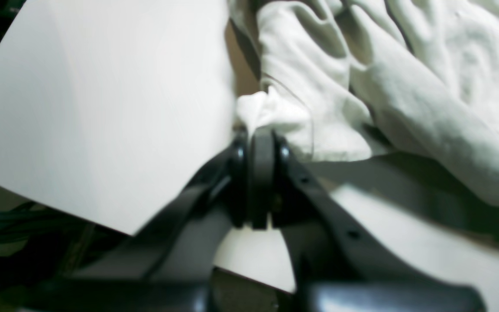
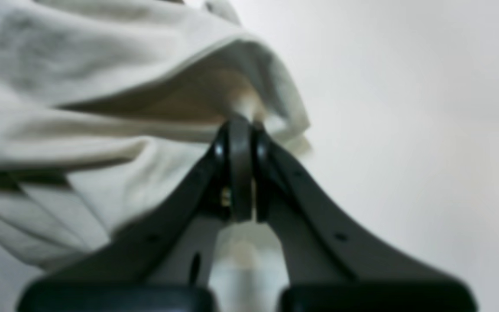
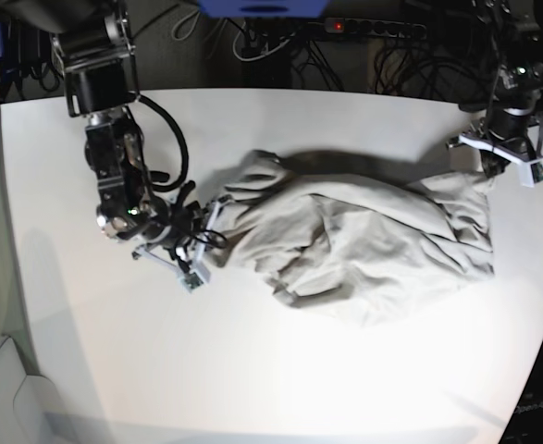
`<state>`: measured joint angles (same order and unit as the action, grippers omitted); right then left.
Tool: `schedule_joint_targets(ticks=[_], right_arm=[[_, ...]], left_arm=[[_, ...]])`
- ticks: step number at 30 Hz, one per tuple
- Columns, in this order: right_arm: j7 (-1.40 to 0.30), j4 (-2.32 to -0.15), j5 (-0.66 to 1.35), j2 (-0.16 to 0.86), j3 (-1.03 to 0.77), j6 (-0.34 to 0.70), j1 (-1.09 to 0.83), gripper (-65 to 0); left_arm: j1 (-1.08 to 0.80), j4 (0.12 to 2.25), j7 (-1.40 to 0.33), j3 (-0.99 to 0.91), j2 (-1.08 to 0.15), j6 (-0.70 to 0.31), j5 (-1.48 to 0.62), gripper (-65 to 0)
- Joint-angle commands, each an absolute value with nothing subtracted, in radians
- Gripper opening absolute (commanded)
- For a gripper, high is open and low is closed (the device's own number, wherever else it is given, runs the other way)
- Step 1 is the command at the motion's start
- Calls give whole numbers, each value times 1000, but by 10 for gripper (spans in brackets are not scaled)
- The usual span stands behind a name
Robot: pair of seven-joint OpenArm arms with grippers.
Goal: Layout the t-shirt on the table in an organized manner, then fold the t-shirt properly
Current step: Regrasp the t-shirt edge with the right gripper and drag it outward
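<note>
One glossy white table [image 3: 280, 379] fills your view; on it the soft beige t-shirt [image 3: 354, 245] lies bunched in deep wrinkles. Your left gripper [image 1: 260, 130] pinches a lifted edge; your right gripper [image 2: 241, 119] pinches a folded hem.

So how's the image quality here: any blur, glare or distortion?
Right wrist view: soft all over, the t-shirt and right hand blurred. Left wrist view: sharper, left hand dark. Base view: the table edges bow and its surface shows glare.
</note>
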<state>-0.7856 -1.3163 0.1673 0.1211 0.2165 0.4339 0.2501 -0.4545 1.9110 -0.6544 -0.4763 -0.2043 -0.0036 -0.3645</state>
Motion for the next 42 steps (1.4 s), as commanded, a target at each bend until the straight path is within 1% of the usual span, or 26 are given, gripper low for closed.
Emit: schedule_joint_targets(ticks=[1,5,10,12,20,25,32,35,40,42], right_arm=[[-773,-1336,177,124,217,460,275,-650],[-774,-1337,176,133,216,460,320,-650],[-774,-1336,176,200,209,458,395,-650],[-774,-1334,176,229,174,458,423,-650],[-797,-1334,176,265,-24,458,501,-650],[-796,-1333,176,266,-97,455,535,-650],[-802,-1333,174,266,-99,455,529,-650],[-803,-1339,179,259,-99,455,492,-650],[-817,-1340,177,205,-94,455,446,-650],[-860,-1340,177,173,-94,455,440,-634]], left_arm=[[-453,1925,-631,-483,-216,4,-367,-647],[-460,1925,-631,-484,-216,4,-367,-647],[-470,1926,-634,-539,-206,4,-372,-647],[-473,1928,-631,-567,-193,4,-369,-647],[-486,1925,-641,-634,-188,2,-367,-647],[-519,1936,-641,-644,-193,2,-374,-647],[-568,1937,-641,-595,-186,2,-377,-647],[-579,1937,-641,-567,-186,2,-377,-646],[-588,1939,-642,-565,-186,2,-377,-646],[-588,1940,-642,-567,-188,2,-377,-645]])
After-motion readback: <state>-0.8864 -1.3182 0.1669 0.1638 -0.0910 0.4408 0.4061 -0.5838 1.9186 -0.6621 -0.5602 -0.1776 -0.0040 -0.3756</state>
